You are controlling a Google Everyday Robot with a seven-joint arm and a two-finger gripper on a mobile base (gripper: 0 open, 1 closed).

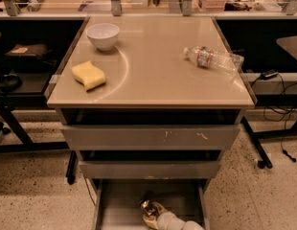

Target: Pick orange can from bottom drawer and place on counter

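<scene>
Orange can (147, 207) sits low in the open bottom drawer (119, 206), near the middle of its floor. It is a small shiny metal cylinder, gold-orange with dark marks. The gripper (150, 213) is right against it from the near side, pale yellowish and reaching in off a rounded white arm (181, 223) at the bottom edge of the view. Whether the gripper has closed on the can I cannot tell, since can and gripper overlap.

My reading is that the grasp is the step in hand and the lift has not begun. The next move needs a firm hold on thin, slick metal that could slip or dent. Then comes a straight rise out between the drawer's thin grey side walls, clear of the two drawer fronts above.

The drawer floor is flat, plain grey sheet. The middle drawer front (148, 169) overhangs it, and above that is a wider grey front (148, 137) with white scratches.

The beige bench (158, 80) on top is glossy, square and thin-edged. It carries a white bowl (102, 35) at the far left and a soft yellow sponge (88, 75) nearer on the left. A clear plastic bottle (213, 59) lies on its side at the right. The bare middle looks the safest landing spot, because a round bottle may roll. The floor (33, 195) around the cabinet is speckled.
</scene>
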